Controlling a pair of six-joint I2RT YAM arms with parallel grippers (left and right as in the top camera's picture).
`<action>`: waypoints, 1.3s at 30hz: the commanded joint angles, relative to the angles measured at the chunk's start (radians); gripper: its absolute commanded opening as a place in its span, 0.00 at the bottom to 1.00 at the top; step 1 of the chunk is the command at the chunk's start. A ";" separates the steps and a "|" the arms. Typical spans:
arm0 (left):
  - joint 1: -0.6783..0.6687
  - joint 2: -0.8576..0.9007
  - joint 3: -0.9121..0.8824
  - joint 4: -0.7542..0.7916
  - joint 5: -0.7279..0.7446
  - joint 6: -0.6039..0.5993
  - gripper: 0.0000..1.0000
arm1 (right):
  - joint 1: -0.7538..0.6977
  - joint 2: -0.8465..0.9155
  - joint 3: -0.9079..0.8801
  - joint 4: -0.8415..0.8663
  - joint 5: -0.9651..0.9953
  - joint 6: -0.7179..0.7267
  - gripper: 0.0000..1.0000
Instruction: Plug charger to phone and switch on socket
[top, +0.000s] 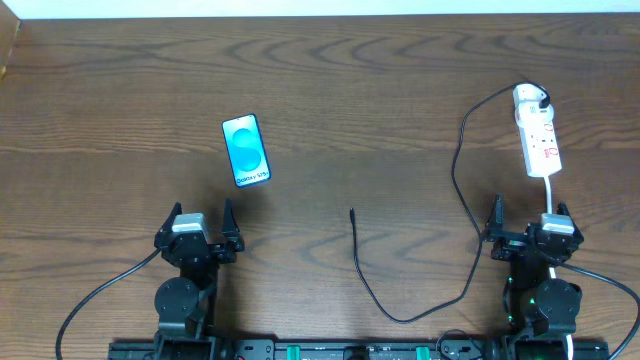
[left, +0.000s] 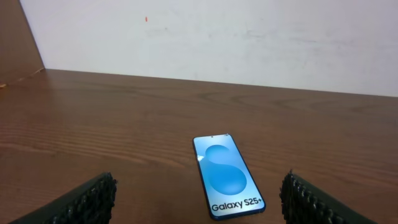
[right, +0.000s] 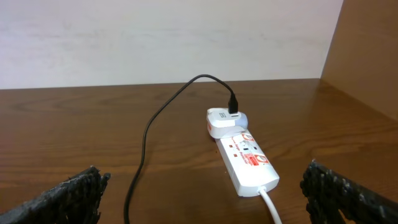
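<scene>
Black cable: long thin charger lead (top: 356, 250). Its small plug tip lies loose on the brown wooden table (top: 380, 90) between the arms. The far end is plugged into a white adapter block (right: 221, 121) on the strip.
Phone: slim black-edged smartphone with a blue-cyan screen (top: 246, 150), flat, just ahead of the left arm and well apart from the tip.
Socket: narrow white power strip with red markings (top: 538, 135), ahead of the right arm.
Left gripper (top: 201, 218): jaws spread, empty.
Right gripper (top: 528, 222): jaws spread wide, empty.
Risk, tip: it is small and lies flat on the wood, so a pinch may skid it or seize it skewed.
Risk, phone: it is unrestrained, so pushing the plug in could slide it away.
Risk, slack: dragging the lead may tug the adapter or shift the strip.
Risk, switch: it is tiny and its position cannot be made out, so a press could miss.
</scene>
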 joint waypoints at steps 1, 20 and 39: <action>0.005 -0.006 -0.023 -0.035 0.002 0.006 0.84 | 0.008 -0.006 -0.002 -0.004 0.001 -0.012 0.99; 0.005 0.000 0.009 -0.045 0.062 0.003 0.84 | 0.008 -0.006 -0.002 -0.004 0.001 -0.012 0.99; 0.004 0.813 0.641 -0.229 0.066 -0.002 0.84 | 0.008 -0.006 -0.002 -0.004 0.001 -0.012 0.99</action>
